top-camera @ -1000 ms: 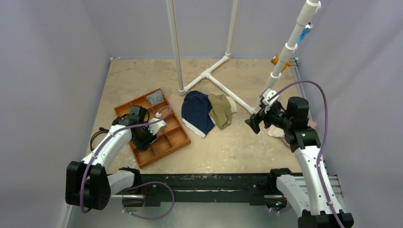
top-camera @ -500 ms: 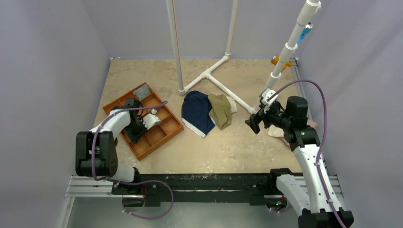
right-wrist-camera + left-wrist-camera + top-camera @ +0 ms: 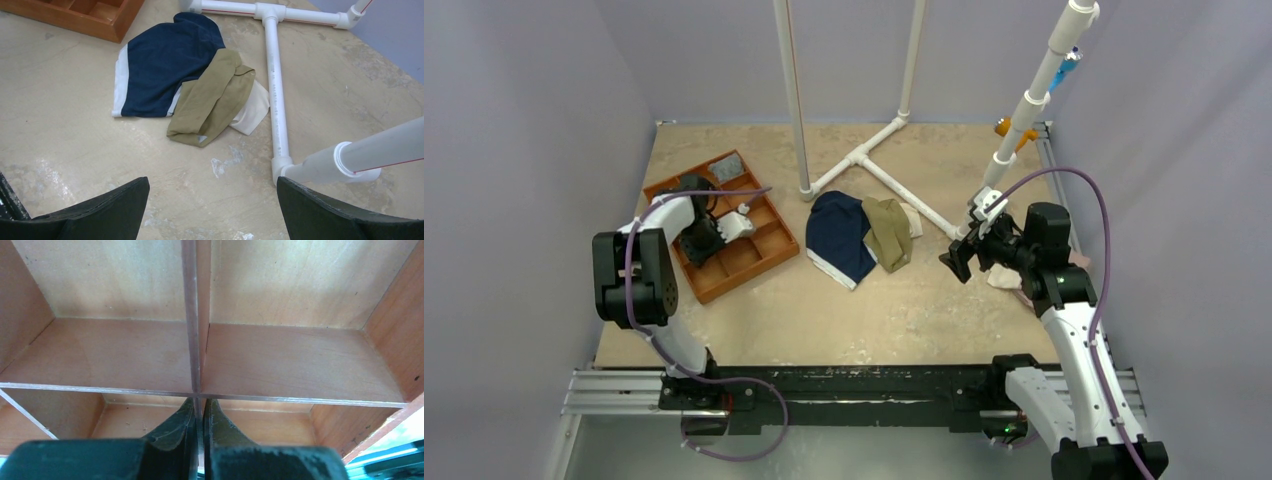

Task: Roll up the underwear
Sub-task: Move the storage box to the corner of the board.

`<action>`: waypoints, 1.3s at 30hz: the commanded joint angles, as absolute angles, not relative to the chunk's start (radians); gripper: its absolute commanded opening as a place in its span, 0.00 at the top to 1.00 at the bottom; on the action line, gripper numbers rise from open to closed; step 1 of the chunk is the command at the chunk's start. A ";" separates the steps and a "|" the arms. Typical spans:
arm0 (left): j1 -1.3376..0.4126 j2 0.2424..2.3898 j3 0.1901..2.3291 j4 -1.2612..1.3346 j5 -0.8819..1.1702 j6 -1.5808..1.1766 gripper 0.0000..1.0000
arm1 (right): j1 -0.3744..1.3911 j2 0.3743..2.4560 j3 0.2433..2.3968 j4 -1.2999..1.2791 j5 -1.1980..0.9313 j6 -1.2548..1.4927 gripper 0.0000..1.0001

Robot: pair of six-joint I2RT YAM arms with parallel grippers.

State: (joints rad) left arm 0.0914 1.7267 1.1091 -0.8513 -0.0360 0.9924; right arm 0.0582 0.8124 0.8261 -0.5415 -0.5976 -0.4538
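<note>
Underwear [image 3: 839, 240] lies flat and unrolled mid-counter [image 3: 874, 310], right of tray [image 3: 759, 272]. Olive garment [image 3: 889, 232] overlaps its right edge, with pale cloth [image 3: 252, 112] beneath that. Left gripper [image 3: 199, 407] is pressed together, pinching tray divider [image 3: 190, 315] at far left. Right gripper [image 3: 212, 210] is spread wide and empty, hovering right of pile. Step: rolling not yet begun; left arm occupied with tray. Next move likely calls for releasing divider, separating navy piece from olive one, pinching white-trimmed edge, rolling.
</note>
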 commanded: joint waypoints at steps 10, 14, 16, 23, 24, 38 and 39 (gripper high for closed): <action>0.220 1.851 1.141 -0.688 -0.214 1.430 0.98 | 0.055 0.829 0.825 -0.546 -0.614 -0.462 0.01; 0.271 1.888 1.134 -0.594 -0.256 1.503 0.94 | 0.055 0.842 0.827 -0.544 -0.614 -0.459 0.01; 0.294 1.894 1.141 -0.584 -0.248 1.512 0.92 | 0.055 0.848 0.827 -0.545 -0.614 -0.459 0.01; 0.322 1.843 1.134 -0.533 -0.202 1.488 0.75 | 0.055 0.843 0.828 -0.545 -0.612 -0.457 0.01; 0.320 1.826 1.131 -0.526 -0.185 1.475 0.71 | 0.054 0.841 0.828 -0.545 -0.610 -0.459 0.01; 0.291 1.488 1.214 -0.766 0.174 1.100 0.24 | 0.056 0.863 0.863 -0.687 -0.509 -0.667 0.01; 0.274 1.452 1.207 -0.785 0.200 1.071 0.20 | 0.056 0.860 0.864 -0.692 -0.466 -0.681 0.01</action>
